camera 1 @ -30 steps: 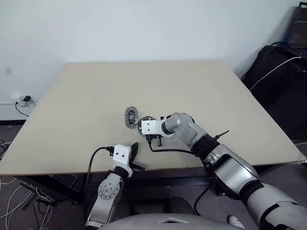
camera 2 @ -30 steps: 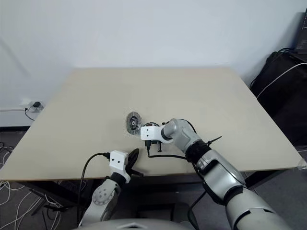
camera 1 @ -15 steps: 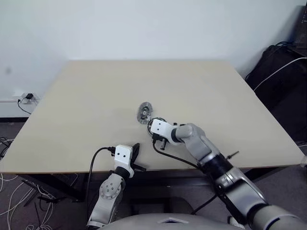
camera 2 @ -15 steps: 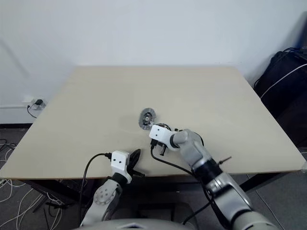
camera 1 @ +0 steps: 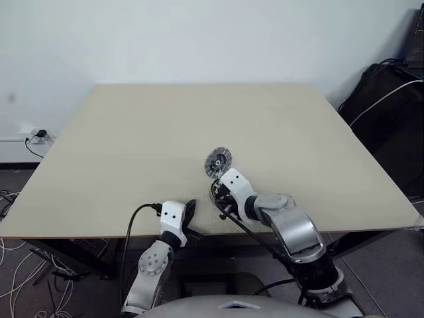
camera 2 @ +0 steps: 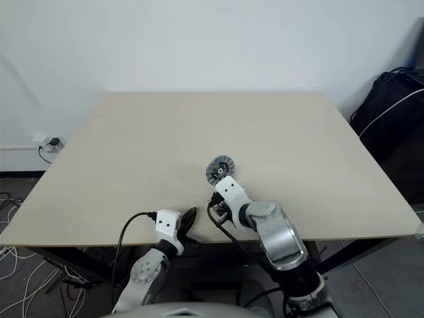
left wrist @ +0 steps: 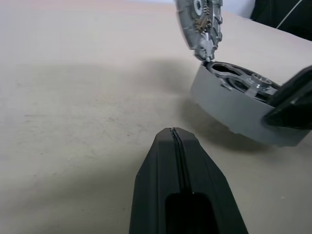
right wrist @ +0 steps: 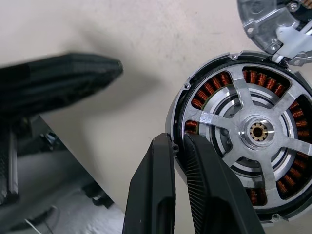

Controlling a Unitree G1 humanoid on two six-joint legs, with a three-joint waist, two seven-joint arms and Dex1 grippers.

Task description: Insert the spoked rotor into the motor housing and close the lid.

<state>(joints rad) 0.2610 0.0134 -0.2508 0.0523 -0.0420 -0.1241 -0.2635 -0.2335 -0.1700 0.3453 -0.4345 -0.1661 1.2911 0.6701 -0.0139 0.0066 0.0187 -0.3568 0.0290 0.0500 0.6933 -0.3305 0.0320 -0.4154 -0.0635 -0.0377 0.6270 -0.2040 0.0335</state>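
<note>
The right arm is folding sharply at the elbow, its wrist bending down and to the left so that the right end effector [right wrist: 178, 143] is angling down onto the housing [left wrist: 229, 109]. Its two black fingers are standing almost together, pinching the housing's rim between them. The left arm is reaching low and nearly level over the near edge of the desk [camera 1: 132, 132], just to the left of the housing. The left end effector [left wrist: 174, 131] is fully closed, its fingers pressing flat together and gripping nothing.

The housing is showing as a short round cup with a smooth grey metal wall, sitting slightly tilted on the pale matte desk. The rotor [right wrist: 256, 131] is lying inside it: flat silver spokes are running out from a small brass-coloured hub over a ring of copper-brown windings. The lid [camera 1: 217, 162], a silver-grey disc, is standing steeply on edge at the housing's far side, right against the rim.

One housing, one rotor and one lid are showing.
</note>
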